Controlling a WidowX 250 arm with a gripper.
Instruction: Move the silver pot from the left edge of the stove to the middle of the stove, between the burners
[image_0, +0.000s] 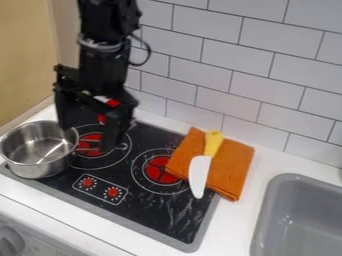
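Note:
The gripper (89, 136) hangs over the left side of the black stove (150, 210), its fingers wide apart. A shiny metal pot (41, 167) stands upright at the stove's left edge, just left of and below the gripper. The pot's handle points right across the left burner and passes partly behind the right finger; whether they touch I cannot tell. On the right, a folded orange cloth (230, 167) overlaps the stove's edge. A knife with a yellow handle (213, 143) and white blade (198, 175) lies on it, blade toward the front.
A grey sink (270, 215) is set into the white counter (234, 220) at the lower right. White wall tiles (220, 65) rise behind the stove. Two red knobs are drawn near its front. Red and white patches show beside the gripper's upper part.

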